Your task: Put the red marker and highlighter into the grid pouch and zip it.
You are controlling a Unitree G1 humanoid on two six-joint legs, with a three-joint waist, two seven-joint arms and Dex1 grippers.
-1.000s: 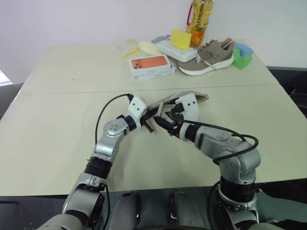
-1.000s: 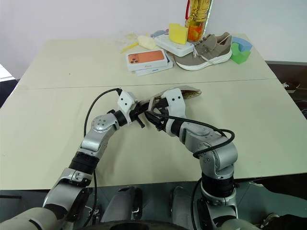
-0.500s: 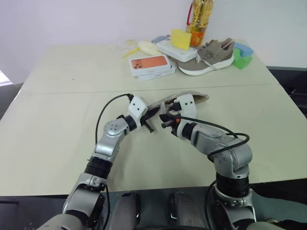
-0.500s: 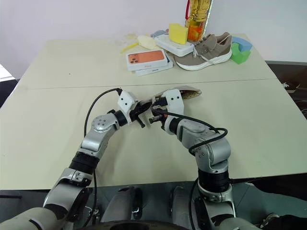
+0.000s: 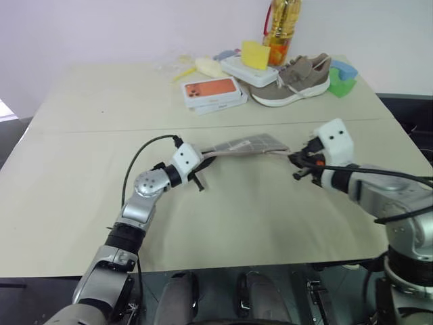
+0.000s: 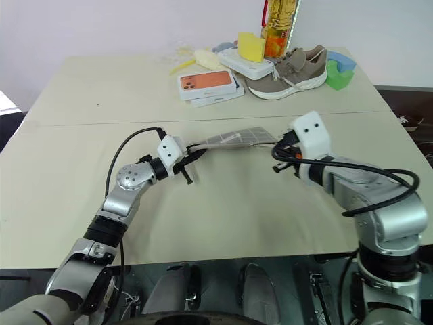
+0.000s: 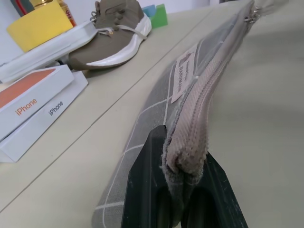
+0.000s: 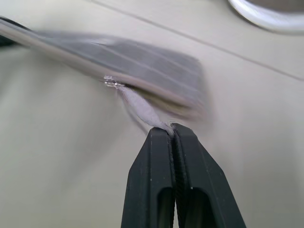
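While the left tool [image 5: 198,164] is clamped on one end of the grid pouch [image 5: 245,144], the right tool [image 5: 298,164] is pinched together on the grey pull tab [image 8: 141,109] at the pouch's other end, so the pouch hangs stretched between them above the middle of the tabletop [image 5: 81,176]. In the left wrist view its zipper [image 7: 214,88] edge faces up and a small white label [image 7: 184,71] shows on its side. Further back, near the far edge, lie two white phone boxes [image 5: 213,93], a shoe [image 5: 293,82], a yellow sponge [image 5: 255,55] and a bottle [image 5: 282,27].
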